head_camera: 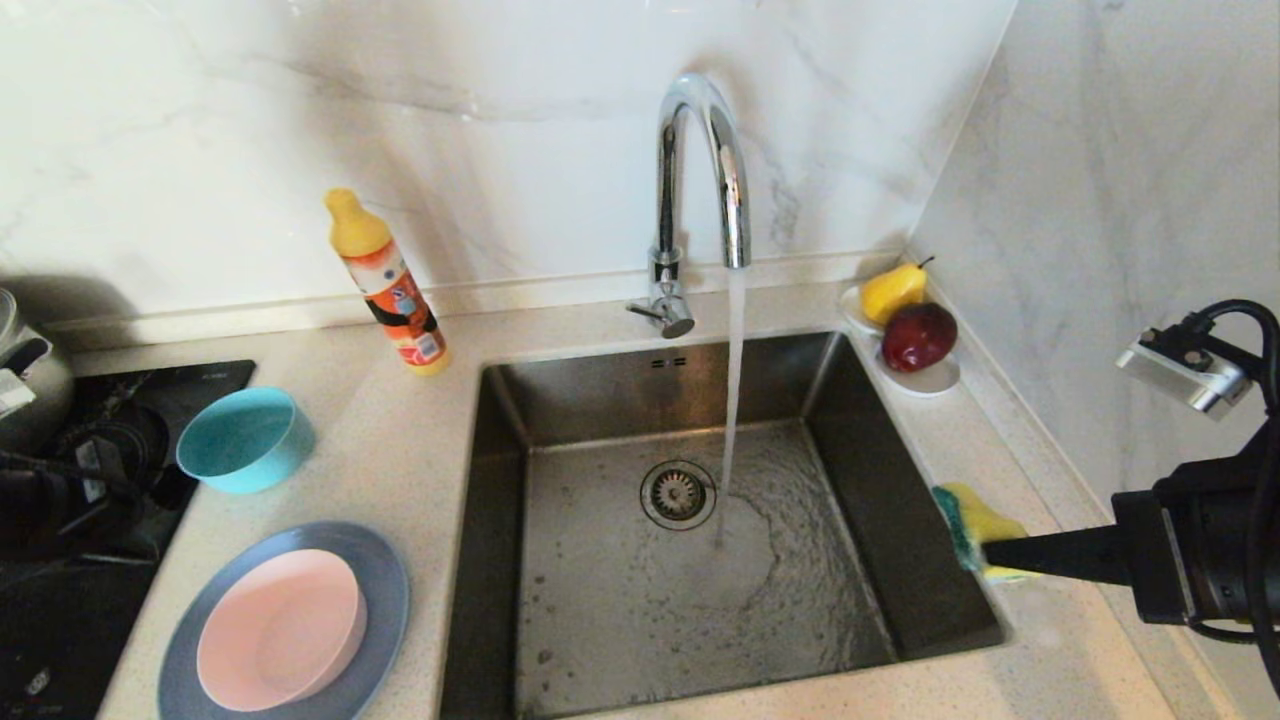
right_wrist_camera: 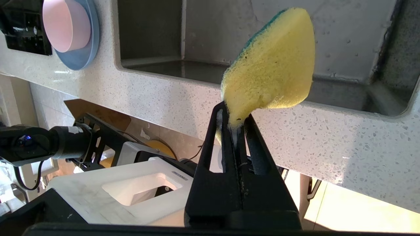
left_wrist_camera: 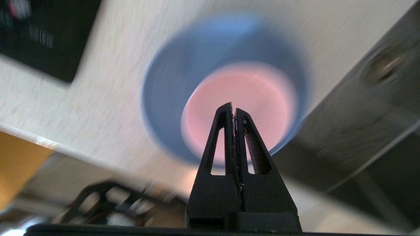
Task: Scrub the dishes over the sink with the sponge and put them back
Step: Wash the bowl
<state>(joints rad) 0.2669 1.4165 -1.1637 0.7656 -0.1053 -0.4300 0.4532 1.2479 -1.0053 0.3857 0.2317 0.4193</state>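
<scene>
While the right gripper pinches only the narrow tip of the yellow sponge at the steel sink's right rim, the left gripper, clenched on nothing, hangs over the pink bowl nested on the grey-blue plate, lower left. So thin a hold could slip during scrubbing; the nested stack may lift together.

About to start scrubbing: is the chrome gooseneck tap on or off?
On. A stream falls from the chrome gooseneck tap into the square steel sink, spreading beside the round drain strainer.
</scene>
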